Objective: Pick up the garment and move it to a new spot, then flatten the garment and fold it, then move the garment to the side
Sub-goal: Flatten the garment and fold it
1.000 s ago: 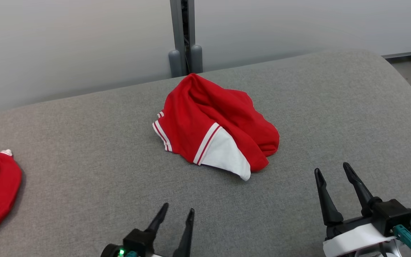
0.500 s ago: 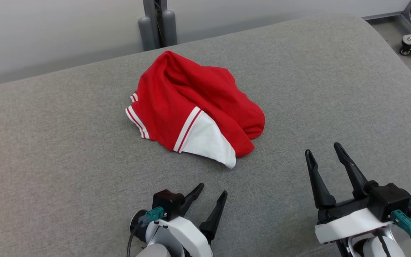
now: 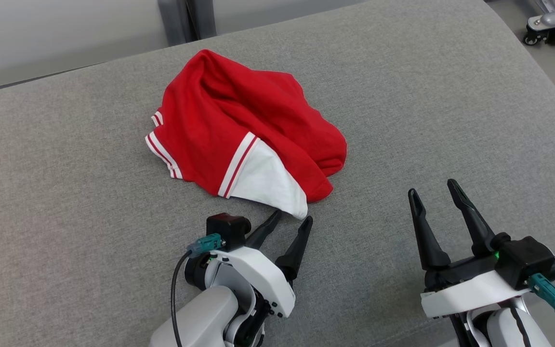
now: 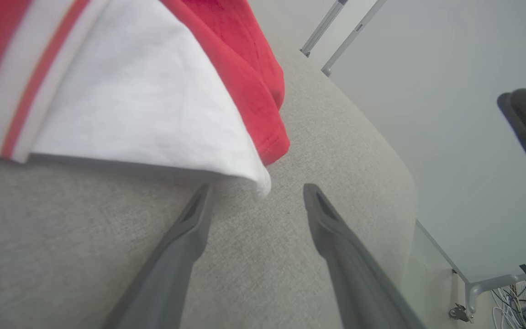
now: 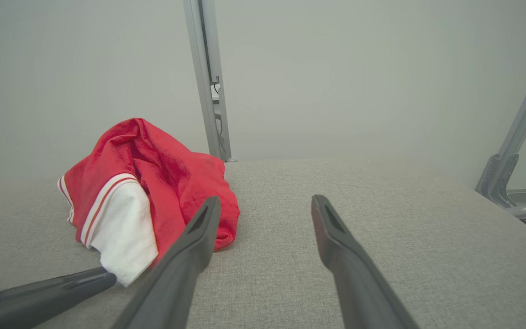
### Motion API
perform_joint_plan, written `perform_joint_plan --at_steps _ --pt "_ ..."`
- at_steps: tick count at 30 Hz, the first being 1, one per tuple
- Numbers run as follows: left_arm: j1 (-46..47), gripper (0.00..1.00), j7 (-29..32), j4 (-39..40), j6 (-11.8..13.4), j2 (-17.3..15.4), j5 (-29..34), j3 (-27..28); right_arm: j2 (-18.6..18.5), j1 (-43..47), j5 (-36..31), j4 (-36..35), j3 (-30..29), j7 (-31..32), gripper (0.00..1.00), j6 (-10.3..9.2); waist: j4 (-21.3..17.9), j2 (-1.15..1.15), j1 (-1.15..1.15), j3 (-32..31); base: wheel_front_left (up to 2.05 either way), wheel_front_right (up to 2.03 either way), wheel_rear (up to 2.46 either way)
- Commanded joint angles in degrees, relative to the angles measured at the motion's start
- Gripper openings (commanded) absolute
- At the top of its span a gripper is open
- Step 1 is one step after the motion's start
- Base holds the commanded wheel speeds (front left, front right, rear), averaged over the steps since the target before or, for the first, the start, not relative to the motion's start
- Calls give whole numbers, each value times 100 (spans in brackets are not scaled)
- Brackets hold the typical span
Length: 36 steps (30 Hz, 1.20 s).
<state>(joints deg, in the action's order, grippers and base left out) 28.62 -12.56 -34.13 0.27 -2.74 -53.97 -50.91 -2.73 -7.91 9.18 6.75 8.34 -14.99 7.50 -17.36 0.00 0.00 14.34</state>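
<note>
Head view: left hand (image 3: 293,216) and right hand (image 3: 431,188) apart, empty; crumpled garment's (image 3: 239,111) inner folds hidden.

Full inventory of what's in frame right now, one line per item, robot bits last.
garment: one, red with a white panel and white stripes, crumpled on the far middle of the padded surface.
padded surface: one, grey fabric, under everything in the foreground.
post: one, grey metal, upright behind the surface's far edge.
wheeled frame: one, grey metal, on the floor beyond the surface's far right corner.
wall: one, pale grey, behind the surface.
cables: several, pale, on the floor beside the surface.
left gripper: one, dark fingers, jaws open, tips at the garment's white corner.
right gripper: one, dark fingers, jaws open, over bare surface right of the garment.
</note>
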Motion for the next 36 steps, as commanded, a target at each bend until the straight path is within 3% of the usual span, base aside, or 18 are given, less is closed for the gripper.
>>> perform_joint_plan --at_steps 1,8,9,10,11,17,22,28,36 --pt "182 100 -55 -81 52 -28 -114 -71 -32 -95 52 -3 25 -31 100 -1 -12 0 0 34 0 0 0" --pt "628 100 -213 -403 235 -26 -530 -373 -32 -187 96 -5 85 -31 100 -1 -45 0 0 132 0 0 0" --pt "665 94 -231 -431 250 -29 -552 -402 -32 -199 91 -5 90 -31 100 -1 -44 0 0 140 0 0 0" --pt "721 33 -240 -439 259 -28 -579 -429 -32 -207 89 -6 90 -31 100 -1 -41 0 0 146 0 0 0" --pt "765 0 -256 -433 257 -26 -609 -433 -32 -209 87 -5 89 -31 100 -1 -37 0 0 145 0 0 0" --pt "989 0 -265 201 134 -22 -562 87 -32 -120 44 29 44 -31 100 -1 34 0 0 30 0 0 0" --pt "1446 0 -266 1099 -28 -17 -935 462 -34 -23 115 106 174 -31 100 -1 -63 0 0 -323 0 0 0" --pt "2479 0 -267 1588 194 -19 -1543 668 -36 6 237 174 413 -31 100 -1 -419 0 0 -584 0 0 0" --pt "3768 0 -262 1538 471 -25 -1902 1060 -33 52 352 227 613 -31 100 -1 -973 0 0 -598 0 0 0"
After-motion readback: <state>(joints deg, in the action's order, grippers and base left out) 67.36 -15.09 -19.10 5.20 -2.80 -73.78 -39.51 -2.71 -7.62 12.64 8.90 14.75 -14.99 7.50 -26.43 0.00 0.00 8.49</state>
